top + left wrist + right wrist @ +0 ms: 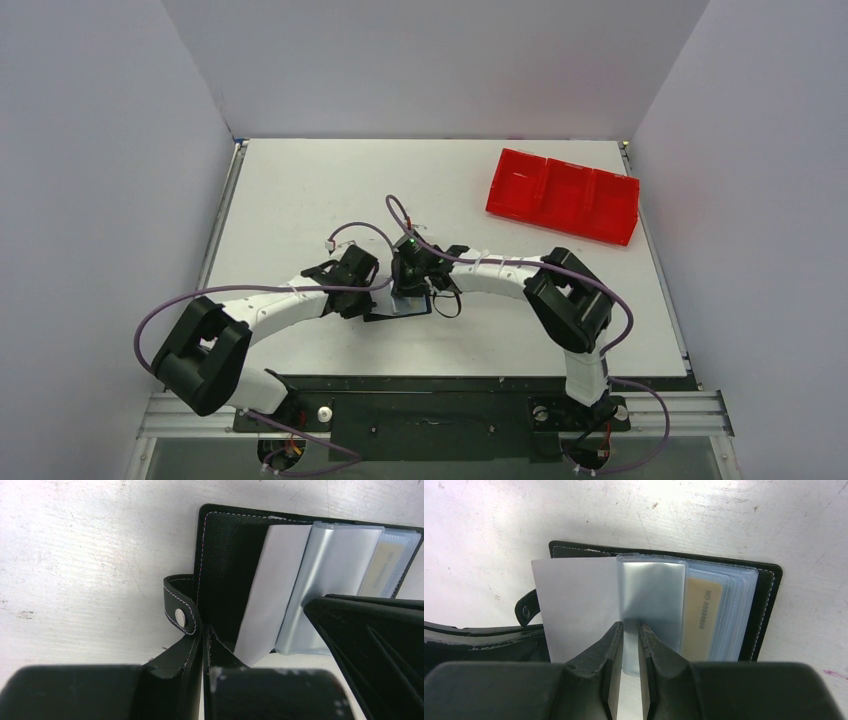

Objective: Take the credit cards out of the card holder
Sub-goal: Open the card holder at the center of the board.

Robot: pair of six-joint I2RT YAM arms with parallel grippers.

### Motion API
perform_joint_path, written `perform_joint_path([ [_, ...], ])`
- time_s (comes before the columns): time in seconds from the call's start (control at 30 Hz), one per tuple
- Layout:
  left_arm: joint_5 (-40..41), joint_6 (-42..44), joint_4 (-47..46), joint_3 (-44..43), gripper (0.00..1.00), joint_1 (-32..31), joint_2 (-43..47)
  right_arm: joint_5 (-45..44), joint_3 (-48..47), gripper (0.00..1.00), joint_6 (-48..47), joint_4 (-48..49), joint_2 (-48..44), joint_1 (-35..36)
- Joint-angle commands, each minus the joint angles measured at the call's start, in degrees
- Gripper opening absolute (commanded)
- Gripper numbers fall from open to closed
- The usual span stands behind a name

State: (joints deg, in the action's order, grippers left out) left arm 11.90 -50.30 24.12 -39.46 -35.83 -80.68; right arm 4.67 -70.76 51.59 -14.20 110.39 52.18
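While the card holder [768,605] lay open flat on the table [300,190] near its front middle, its long side ran left to right, with the snap strap [526,611] at the left end. The left gripper [202,645] pinched the cover's strap-side edge, and the right gripper [630,630] nipped the silver card [651,592] in its clear sleeve [649,559]. A red tray [545,190] sat well apart, far right.
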Motion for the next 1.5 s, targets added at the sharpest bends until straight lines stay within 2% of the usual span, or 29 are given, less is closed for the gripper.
perform_joint_path([
  [0.0,-1.1,0.6,-2.7,-0.7,0.0,0.3,1.3,0.3,-2.1,0.15,-0.3,0.8,0.1,-0.1],
  [0.33,-2.2,1.3,1.1,-4.2,0.03,0.3,12.1,2.0,-3.6,0.15,0.2,1.1,2.5,0.0],
  [0.53,-3.4,1.5,2.0,-5.5,0.03,0.3,15.1,2.8,-4.9,0.15,0.4,1.2,3.9,0.1],
  [0.9,-9.0,0.0,-10.3,0.0,0.02,0.6,6.9,5.2,-3.7,0.16,1.9,3.1,4.2,-0.9],
  [1.1,-11.2,-0.2,-12.0,1.1,0.02,2.0,5.7,6.4,-1.5,0.23,2.2,4.8,3.2,-1.8],
  [1.47,-18.5,-0.7,-21.2,6.2,0.01,6.4,3.8,9.0,0.9,0.31,2.6,8.1,2.8,-2.6],
])
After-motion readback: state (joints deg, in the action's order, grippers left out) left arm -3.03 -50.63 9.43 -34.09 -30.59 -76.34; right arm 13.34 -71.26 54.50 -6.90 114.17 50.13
